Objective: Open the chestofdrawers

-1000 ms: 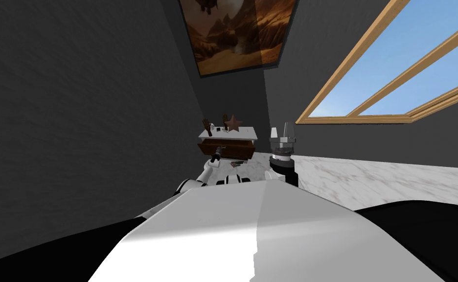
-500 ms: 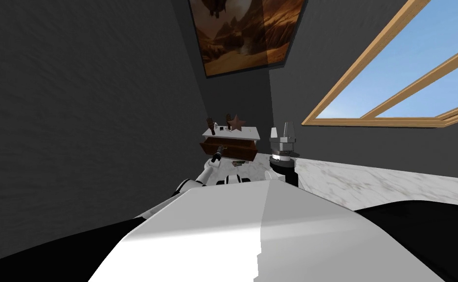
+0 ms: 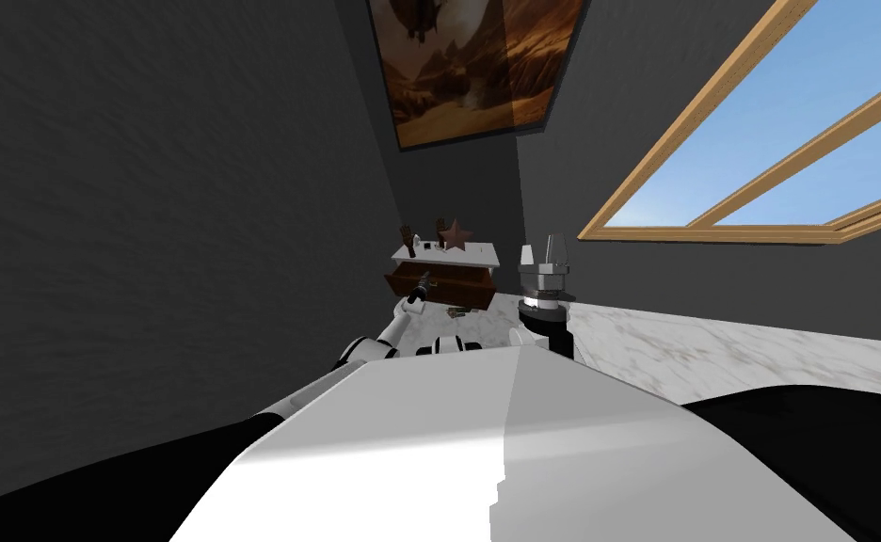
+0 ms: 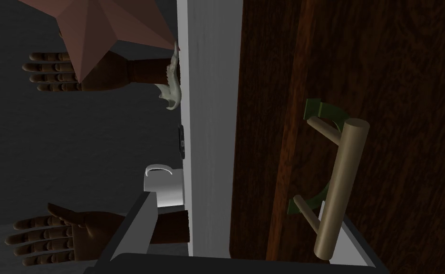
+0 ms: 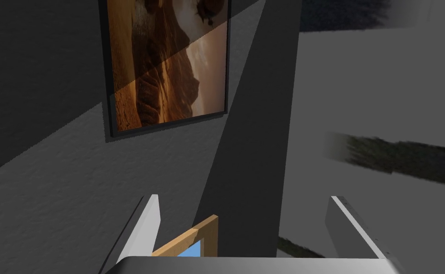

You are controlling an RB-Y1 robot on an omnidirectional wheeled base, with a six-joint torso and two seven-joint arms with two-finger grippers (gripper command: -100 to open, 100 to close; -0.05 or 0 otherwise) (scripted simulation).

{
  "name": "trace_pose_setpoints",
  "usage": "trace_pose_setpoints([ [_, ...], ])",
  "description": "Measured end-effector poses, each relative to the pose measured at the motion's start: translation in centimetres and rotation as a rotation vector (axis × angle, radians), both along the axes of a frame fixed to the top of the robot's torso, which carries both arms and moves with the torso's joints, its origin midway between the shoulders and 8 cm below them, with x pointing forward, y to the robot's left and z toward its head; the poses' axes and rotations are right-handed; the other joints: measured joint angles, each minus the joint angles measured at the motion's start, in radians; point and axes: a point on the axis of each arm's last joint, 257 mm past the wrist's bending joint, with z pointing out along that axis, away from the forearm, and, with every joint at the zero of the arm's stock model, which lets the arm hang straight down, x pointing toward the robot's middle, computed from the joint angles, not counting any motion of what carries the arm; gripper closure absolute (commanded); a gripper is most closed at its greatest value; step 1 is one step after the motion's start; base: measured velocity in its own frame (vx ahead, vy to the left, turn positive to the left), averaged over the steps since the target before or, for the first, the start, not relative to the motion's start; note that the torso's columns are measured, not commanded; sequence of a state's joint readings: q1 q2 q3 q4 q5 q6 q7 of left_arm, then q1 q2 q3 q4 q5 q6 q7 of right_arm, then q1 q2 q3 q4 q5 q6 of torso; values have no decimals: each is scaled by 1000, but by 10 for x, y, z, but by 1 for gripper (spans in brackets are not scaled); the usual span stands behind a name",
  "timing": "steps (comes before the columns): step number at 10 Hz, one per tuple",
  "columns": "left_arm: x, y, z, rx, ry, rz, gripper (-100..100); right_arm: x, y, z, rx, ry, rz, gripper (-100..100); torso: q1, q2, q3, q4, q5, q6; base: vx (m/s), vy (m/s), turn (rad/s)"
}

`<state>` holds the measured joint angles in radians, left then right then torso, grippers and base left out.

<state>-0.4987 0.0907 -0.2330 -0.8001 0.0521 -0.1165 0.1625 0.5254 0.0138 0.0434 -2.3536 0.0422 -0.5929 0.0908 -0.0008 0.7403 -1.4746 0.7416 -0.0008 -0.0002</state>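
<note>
Left wrist view: left hand [image 4: 245,209] open, drawer handle [image 4: 341,190] just beside one finger; right hand [image 5: 244,197] open.

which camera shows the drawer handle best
Left wrist view: the handle is close, a pale bar on two posts on the dark drawer front. Head view: the chest of drawers is small, handle too small to tell. Right wrist view faces a wall.
</note>
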Motion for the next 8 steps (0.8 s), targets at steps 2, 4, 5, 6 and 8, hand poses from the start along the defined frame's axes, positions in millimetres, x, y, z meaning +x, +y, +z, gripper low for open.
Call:
trace_pose_setpoints([
  [2, 6, -2, 8, 2, 13, 0, -100, 0, 0, 0, 0, 0, 0, 0, 0, 6, 3, 5, -1, 0, -28, 7, 1],
  [4, 5, -1, 2, 4, 25, 2, 0, 0, 0, 0, 0, 0, 0, 0, 0, 3, 2, 1, 0, 0, 0, 0, 0],
  [5, 4, 0, 0, 6, 30, 3, 0, 0, 0, 0, 0, 0, 0, 0, 0, 1, 1, 0, 0, 0, 0, 0, 0],
  [6, 3, 0, -2, 6, 33, 4, 0, 0, 0, 0, 0, 0, 0, 0, 0, 0, 0, -1, 0, 0, 0, 0, 0],
  [8, 2, 1, -4, 7, 37, 5, 0, 0, 0, 0, 0, 0, 0, 0, 1, -1, -1, -2, 1, 0, 0, 0, 0],
])
